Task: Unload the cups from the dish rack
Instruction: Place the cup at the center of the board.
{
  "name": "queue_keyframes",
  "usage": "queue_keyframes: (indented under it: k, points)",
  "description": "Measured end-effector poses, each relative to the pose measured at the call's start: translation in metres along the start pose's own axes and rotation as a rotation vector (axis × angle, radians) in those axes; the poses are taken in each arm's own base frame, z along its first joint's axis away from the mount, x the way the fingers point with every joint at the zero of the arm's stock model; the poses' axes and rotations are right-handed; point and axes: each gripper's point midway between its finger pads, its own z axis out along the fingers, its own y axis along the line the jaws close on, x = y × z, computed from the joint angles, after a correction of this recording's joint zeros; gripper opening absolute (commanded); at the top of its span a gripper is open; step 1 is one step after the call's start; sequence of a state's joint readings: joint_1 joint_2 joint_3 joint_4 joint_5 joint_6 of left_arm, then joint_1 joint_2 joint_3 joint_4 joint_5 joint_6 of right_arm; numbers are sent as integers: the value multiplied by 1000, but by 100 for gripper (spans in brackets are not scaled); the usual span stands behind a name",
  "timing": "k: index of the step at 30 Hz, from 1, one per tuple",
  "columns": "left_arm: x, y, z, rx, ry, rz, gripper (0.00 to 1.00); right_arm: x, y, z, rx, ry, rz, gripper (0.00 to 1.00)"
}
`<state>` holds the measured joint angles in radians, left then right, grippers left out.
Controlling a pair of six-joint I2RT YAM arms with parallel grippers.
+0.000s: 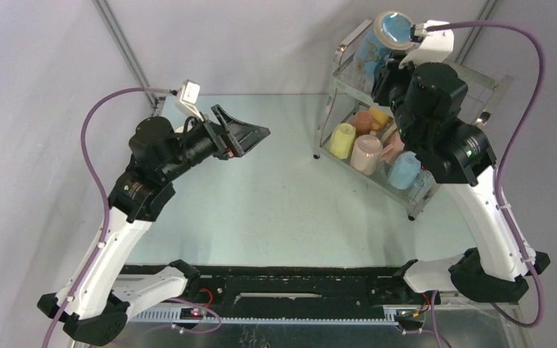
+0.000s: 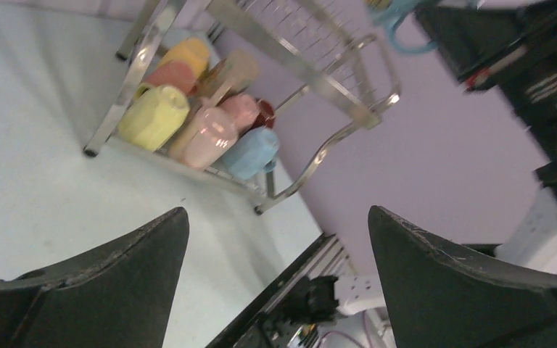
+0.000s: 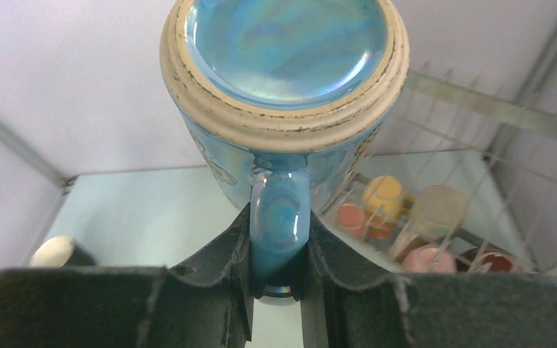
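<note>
A glossy blue cup (image 1: 392,32) hangs in the air above the dish rack (image 1: 326,109), its base turned toward the wrist camera (image 3: 284,51). My right gripper (image 3: 279,239) is shut on its blue handle (image 3: 279,210). Several cups lie on the rack's lower tier: a yellow one (image 1: 341,140), a pink one (image 1: 367,152), a light blue one (image 1: 404,170) and orange and yellow ones behind. My left gripper (image 1: 250,134) hovers open over the table's left part, nothing between its fingers (image 2: 145,268), facing the rack (image 2: 290,61).
A cream rounded thing (image 3: 54,250) sits on the table at the far left, mostly hidden behind my left arm in the top view. The rack's upper wire tier (image 3: 493,109) lies below the raised cup. A black rail (image 1: 297,279) runs along the table's near edge.
</note>
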<state>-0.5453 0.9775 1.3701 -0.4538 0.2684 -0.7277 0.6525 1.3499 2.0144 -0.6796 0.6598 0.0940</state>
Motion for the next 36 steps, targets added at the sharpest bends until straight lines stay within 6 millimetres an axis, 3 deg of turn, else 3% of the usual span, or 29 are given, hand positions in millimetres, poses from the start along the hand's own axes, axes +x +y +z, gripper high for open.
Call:
queue_keyframes:
  k: [7,16,22,25,30,36]
  points:
    - [-16,-13,10,115,-55,-127,100,33,36,-27,-215,85,145,0]
    - [-14,-21,24,239,-55,-288,100,105,92,-45,-467,278,404,0]
    - [-4,-10,32,263,-49,-400,99,146,117,-51,-552,402,518,0]
    - [2,-3,35,258,-45,-446,99,148,125,-55,-584,428,563,0]
    - [6,8,38,233,-55,-502,99,130,136,-58,-647,399,633,0]
    - [5,11,38,262,-73,-566,92,119,145,-62,-706,385,688,0]
